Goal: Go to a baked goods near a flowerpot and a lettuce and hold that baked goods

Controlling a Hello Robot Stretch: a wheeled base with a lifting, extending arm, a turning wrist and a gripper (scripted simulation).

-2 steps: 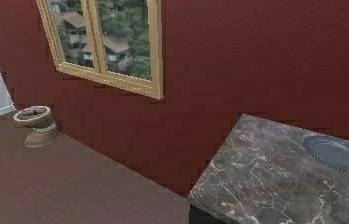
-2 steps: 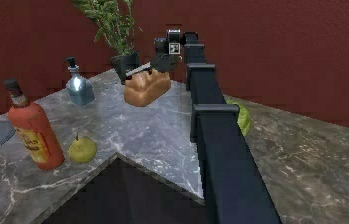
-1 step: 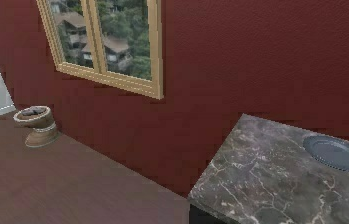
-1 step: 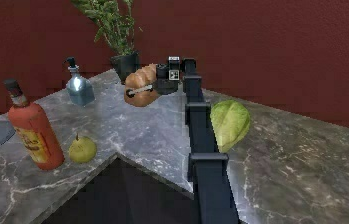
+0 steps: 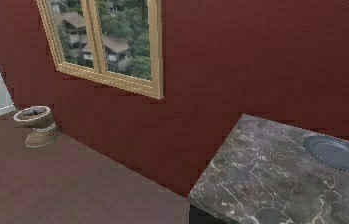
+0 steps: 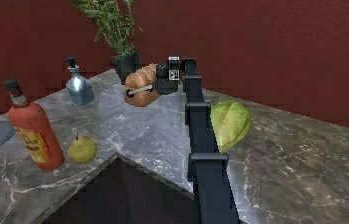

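Observation:
A brown, croissant-shaped baked good (image 6: 138, 86) lies on the marble counter (image 6: 152, 130) near its far corner. Just behind it stands a dark flowerpot (image 6: 125, 66) with a leafy green plant. A pale green lettuce (image 6: 229, 124) lies to the right of the arm (image 6: 204, 150). The gripper (image 6: 156, 82) is at the baked good, with its dark body right beside it. I cannot tell whether it holds anything, since the baked good rests on the counter there.
On the counter also stand a red bottle (image 6: 34, 128), a yellow-green fruit (image 6: 81, 150) and a silvery bottle (image 6: 79, 87). A grey plate (image 5: 334, 152) lies on the counter's corner. A window (image 5: 107, 40) is set in the dark red wall, and a brown pot (image 5: 34, 123) sits on the wooden floor.

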